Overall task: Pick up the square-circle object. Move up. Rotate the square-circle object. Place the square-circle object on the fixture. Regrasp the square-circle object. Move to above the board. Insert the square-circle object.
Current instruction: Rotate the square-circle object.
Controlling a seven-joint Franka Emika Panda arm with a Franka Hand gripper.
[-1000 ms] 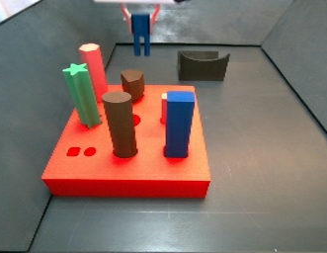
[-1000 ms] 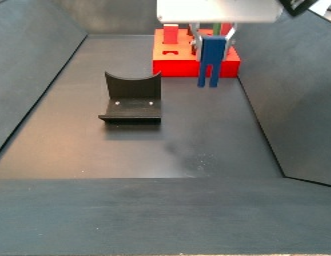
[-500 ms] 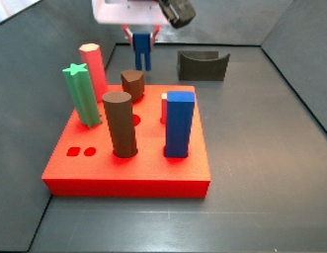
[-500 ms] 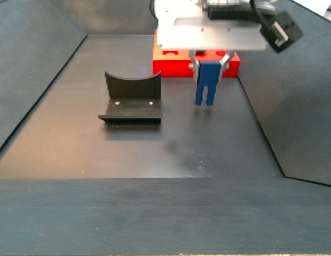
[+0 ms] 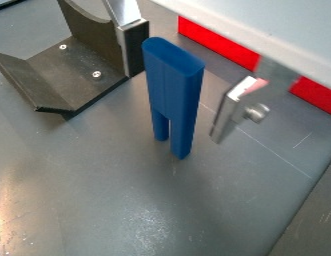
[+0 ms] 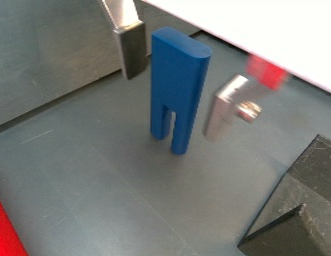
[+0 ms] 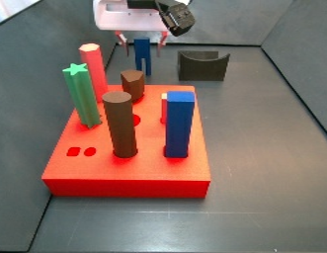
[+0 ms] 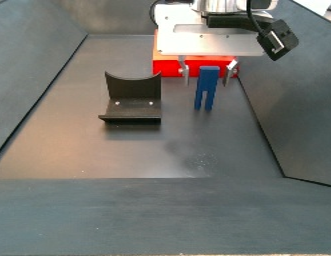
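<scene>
While upright, square-circle object (image 5: 173, 95) between open pincer (image 5: 189, 85) fingers

The square-circle object (image 6: 179, 88) stands upright between the open pincer (image 6: 179, 92) fingers (image 6: 129, 50), untouched.

A dull dark grey floor (image 8: 154, 160) lies between sloping dark grey side walls (image 8: 34, 90), evenly lit.

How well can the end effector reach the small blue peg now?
Probably yes: the end effector is right over the square-circle object, which stands upright on the floor. Its fingers sit apart on either side, with nothing between them and the peg.
</scene>
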